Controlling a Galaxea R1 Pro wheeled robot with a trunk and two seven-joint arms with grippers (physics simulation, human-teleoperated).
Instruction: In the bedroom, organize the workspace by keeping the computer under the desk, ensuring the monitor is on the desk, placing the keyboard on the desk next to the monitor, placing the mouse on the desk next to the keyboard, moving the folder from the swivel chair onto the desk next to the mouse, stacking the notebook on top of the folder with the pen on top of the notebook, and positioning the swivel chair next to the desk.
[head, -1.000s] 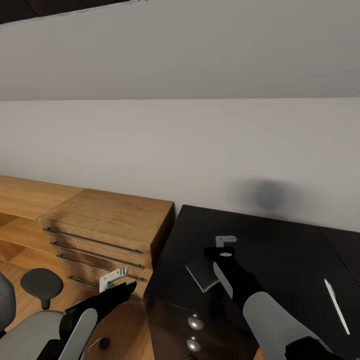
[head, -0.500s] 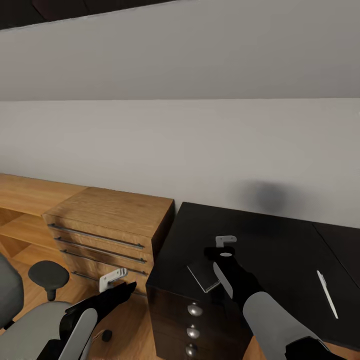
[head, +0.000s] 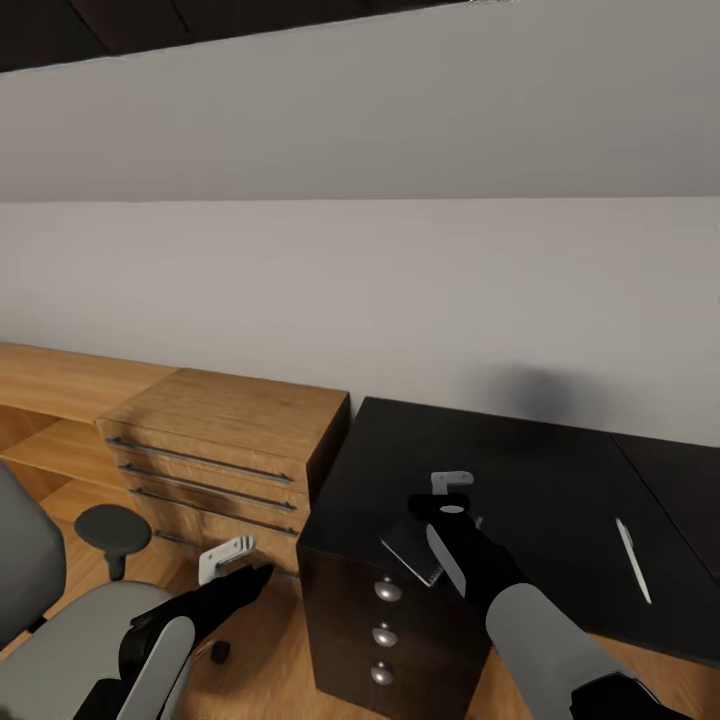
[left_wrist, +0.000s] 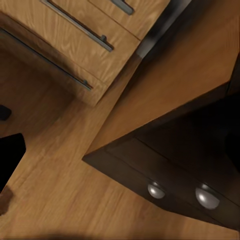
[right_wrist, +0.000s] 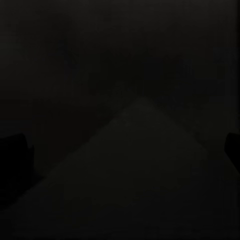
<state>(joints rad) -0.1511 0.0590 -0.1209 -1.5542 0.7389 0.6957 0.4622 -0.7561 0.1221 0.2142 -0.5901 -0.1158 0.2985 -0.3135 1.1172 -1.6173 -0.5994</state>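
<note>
1 thin, light, stiff notebook (head: 412, 548) is hanging by its edge, right gripper (head: 447, 508) clamping it over desk (head: 560, 480); left gripper (head: 228, 558) state unclear.

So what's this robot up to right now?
It is tidying a bedroom workspace. Its right gripper holds a thin dark grey notebook over the near left corner of the black desk. A white pen lies on the desk, farther right. The left gripper hangs empty near the grey swivel chair and the wooden chest.
</note>
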